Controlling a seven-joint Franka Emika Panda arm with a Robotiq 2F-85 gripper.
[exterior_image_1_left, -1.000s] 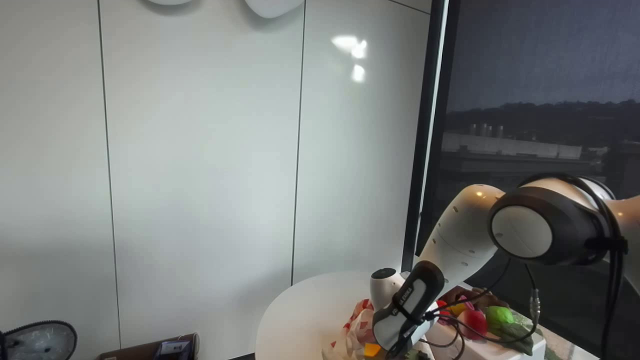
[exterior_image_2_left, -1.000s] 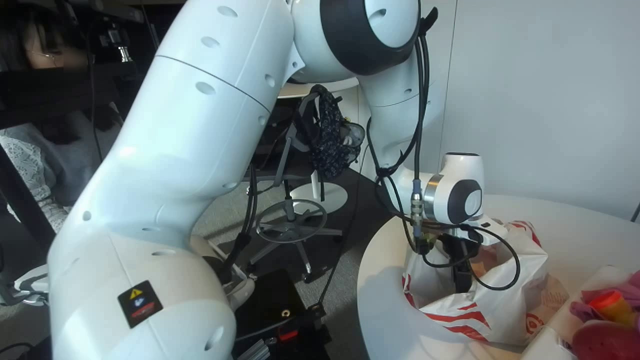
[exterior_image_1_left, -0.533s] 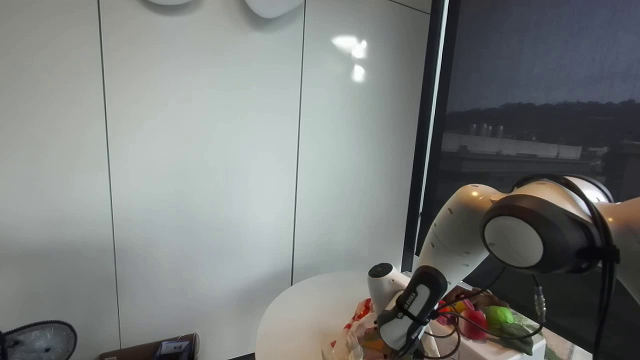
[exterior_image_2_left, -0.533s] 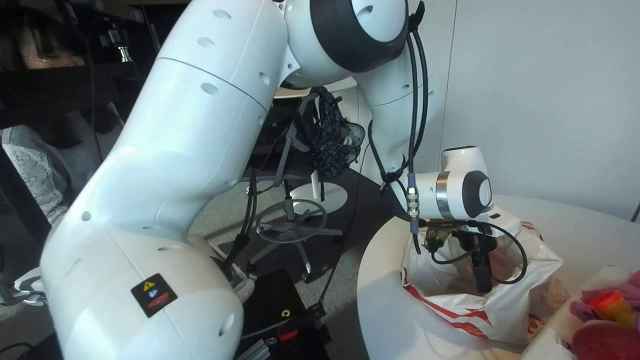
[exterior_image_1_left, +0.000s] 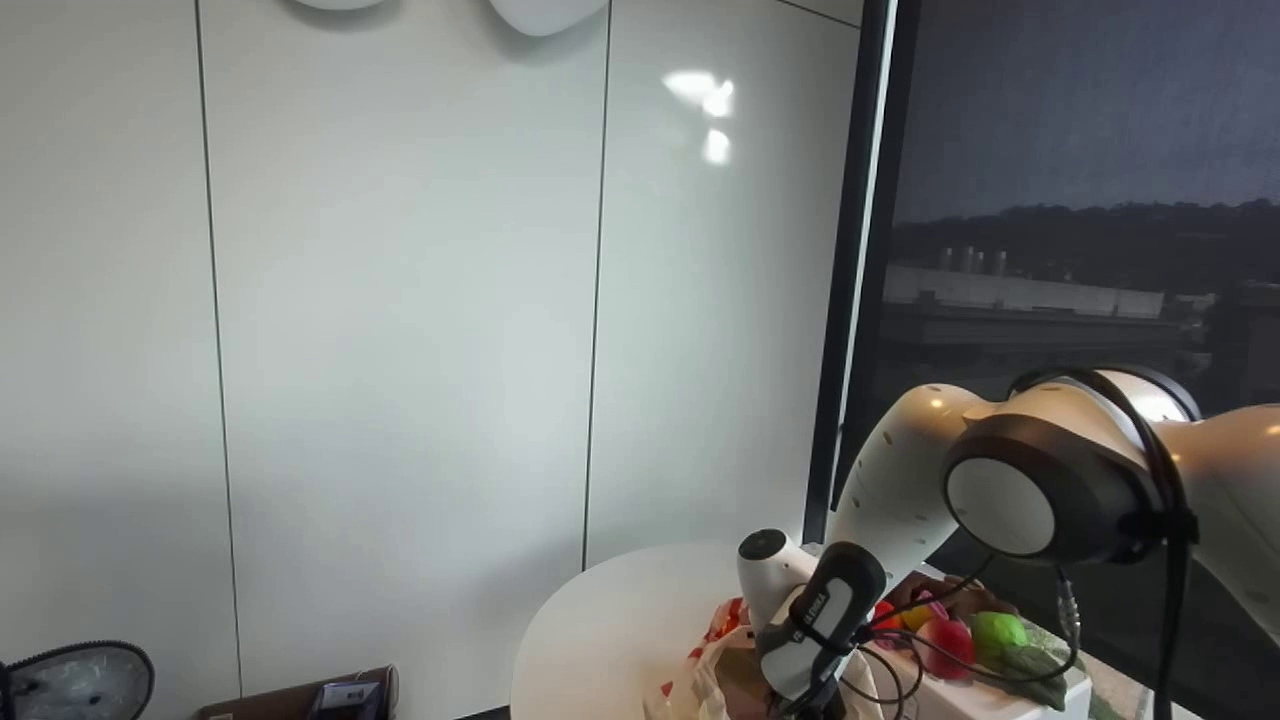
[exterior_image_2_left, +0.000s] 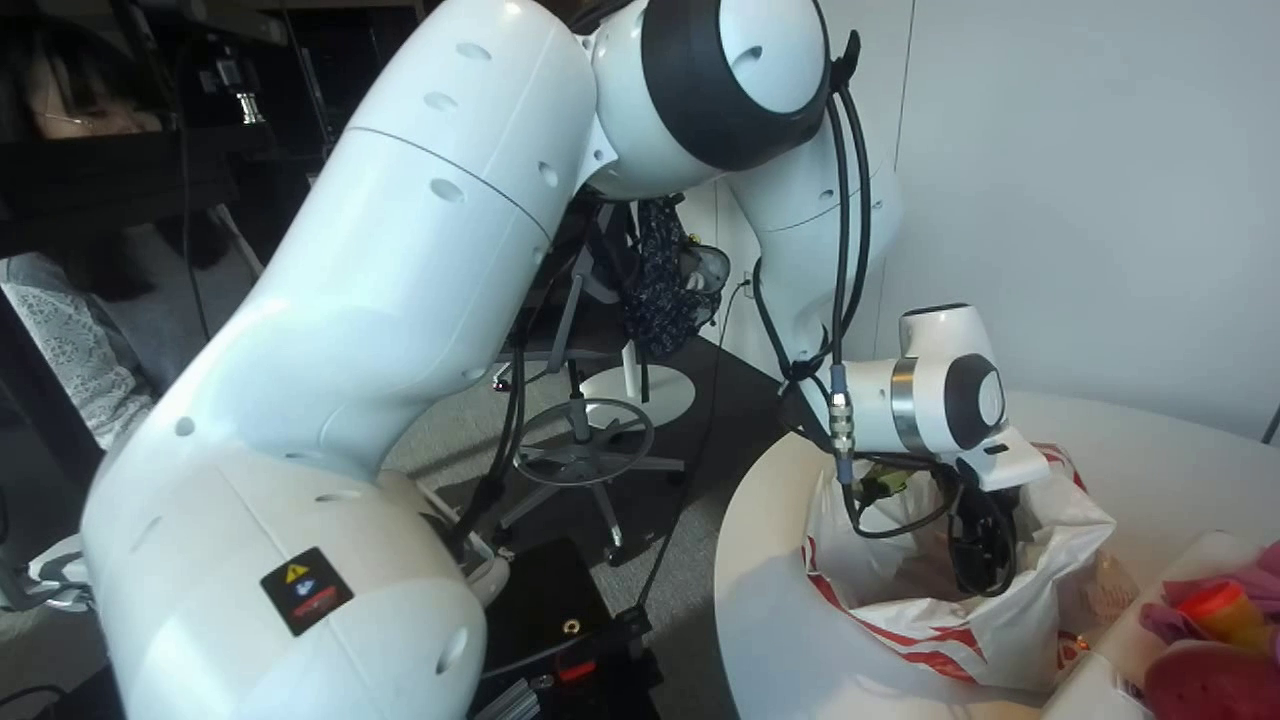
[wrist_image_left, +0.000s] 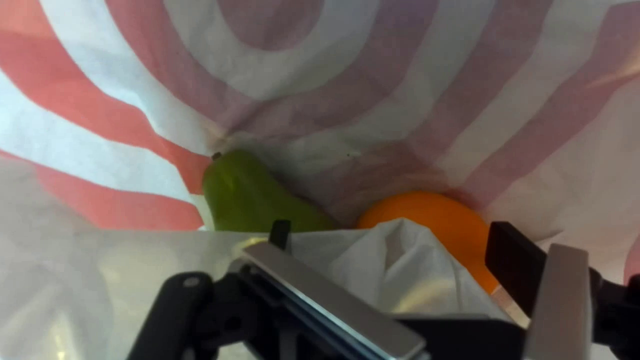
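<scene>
Spread gripper (wrist_image_left: 391, 239) in the mouth of a plastic bag (exterior_image_2_left: 1030, 620)

The bag, white with red bands, stands on a round white table (exterior_image_2_left: 770, 610), seen low in the frame in both exterior views. Near it, at lower right, a white box (exterior_image_1_left: 1020, 705) bears brightly coloured fruit-like pieces (exterior_image_1_left: 945, 650). Pale wall panels (exterior_image_1_left: 400, 300) span the left and centre of an exterior view, with a dark window (exterior_image_1_left: 1070, 120) at upper right. In an exterior view a dark backpack (exterior_image_2_left: 665, 290) hangs near the centre, and a person (exterior_image_2_left: 80, 105) is partly visible at upper left.

In the wrist view the gripper is released: its two fingers (wrist_image_left: 562, 300) stand wide apart in the lower half of the frame. A green pear (wrist_image_left: 250, 195) lies left of centre and a rounded orange object (wrist_image_left: 440, 220) right of centre, both inside the bag and partly hidden by a white fold (wrist_image_left: 345, 265). The fold appears between the fingers; whether it touches them cannot be told.

The arm (exterior_image_2_left: 420, 220) rises from the lower left of an exterior view, arches at top centre and descends to the right, where the wrist (exterior_image_2_left: 930, 400) stands just above the bag and the gripper points downward.
</scene>
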